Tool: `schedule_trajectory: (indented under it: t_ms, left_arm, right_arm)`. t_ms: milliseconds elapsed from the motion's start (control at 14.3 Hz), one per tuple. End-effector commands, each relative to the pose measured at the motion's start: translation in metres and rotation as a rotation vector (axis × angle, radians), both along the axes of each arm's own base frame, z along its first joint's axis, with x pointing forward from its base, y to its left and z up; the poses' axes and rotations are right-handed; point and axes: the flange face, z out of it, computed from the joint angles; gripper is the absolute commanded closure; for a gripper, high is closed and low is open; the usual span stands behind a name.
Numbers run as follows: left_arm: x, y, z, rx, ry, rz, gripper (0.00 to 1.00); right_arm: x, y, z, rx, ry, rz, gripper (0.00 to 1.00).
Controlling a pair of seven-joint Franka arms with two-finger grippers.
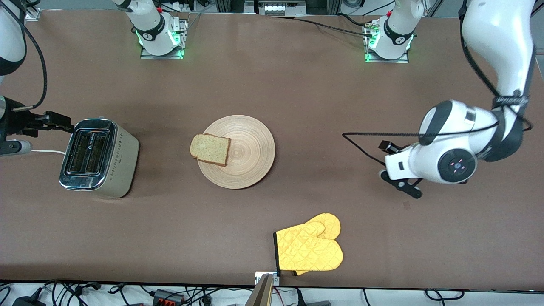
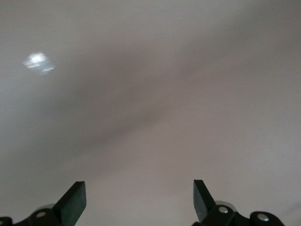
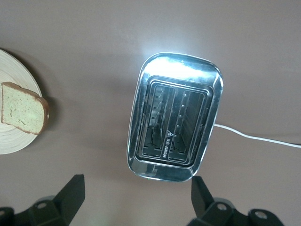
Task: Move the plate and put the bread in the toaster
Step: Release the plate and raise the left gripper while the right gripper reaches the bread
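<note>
Below right claw [image 3: 136, 200]: toaster [image 3: 175, 115]

Left gripper [image 2: 138, 200] and right gripper [image 3: 136, 197] aloft, jaws wide, empty

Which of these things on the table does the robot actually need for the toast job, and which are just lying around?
Needed:
- plate
- bread, lying on the plate's edge
- toaster

Just lying about:
- yellow oven mitts, nearer the front camera than the plate

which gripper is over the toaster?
The right gripper, open: its wrist view looks down on the toaster. The left gripper sees only bare table.
</note>
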Motion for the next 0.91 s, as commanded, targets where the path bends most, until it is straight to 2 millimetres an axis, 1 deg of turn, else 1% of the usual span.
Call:
schedule_trajectory:
  t_ms: [0,70,139,209,279,348,418,488,557,627,697,767,836]
  left_arm:
    - [-0.003,0.057,0.087,0.055,-0.083,0.113,0.00]
    - [-0.005,0.073,0.114,0.069,-0.129,0.156,0.00]
    - [-0.013,0.088,0.140,0.096,-0.173,0.221,0.00]
    - [-0.021,0.088,0.158,0.086,-0.194,0.294,0.00]
    - [-0.029,0.103,0.174,0.070,-0.215,0.389,0.00]
    - [-0.041,0.108,0.188,0.045,-0.226,0.440,0.00]
    - [-0.051,0.111,0.193,0.041,-0.229,0.452,0.00]
    - [-0.060,0.117,0.201,0.041,-0.262,0.457,0.00]
    - [-0.072,0.115,0.202,0.035,-0.291,0.444,0.00]
    - [-0.090,0.108,0.206,0.020,-0.335,0.413,0.00]
    - [-0.102,0.108,0.203,0.014,-0.350,0.405,0.00]
    - [-0.112,0.112,0.198,0.015,-0.348,0.408,0.00]
    - [-0.124,0.106,0.202,0.007,-0.358,0.397,0.00]
  right_arm:
    - [-0.002,0.024,-0.009,0.019,0.036,0.018,0.00]
    - [-0.001,0.037,-0.014,0.068,0.052,0.016,0.00]
    - [0.002,0.053,-0.023,0.111,0.063,-0.016,0.00]
    - [0.008,0.074,-0.039,0.143,0.083,-0.081,0.00]
    - [0.013,0.095,-0.056,0.161,0.104,-0.125,0.00]
    - [0.018,0.110,-0.073,0.170,0.116,-0.138,0.00]
    - [0.023,0.118,-0.091,0.178,0.122,-0.135,0.00]
    - [0.025,0.121,-0.108,0.202,0.136,-0.150,0.00]
    - [0.023,0.124,-0.125,0.242,0.149,-0.172,0.00]
    - [0.018,0.126,-0.147,0.291,0.165,-0.205,0.00]
    - [0.012,0.127,-0.163,0.314,0.167,-0.228,0.00]
    - [0.007,0.129,-0.173,0.312,0.152,-0.237,0.00]
    - [0.000,0.137,-0.182,0.308,0.132,-0.237,0.00]
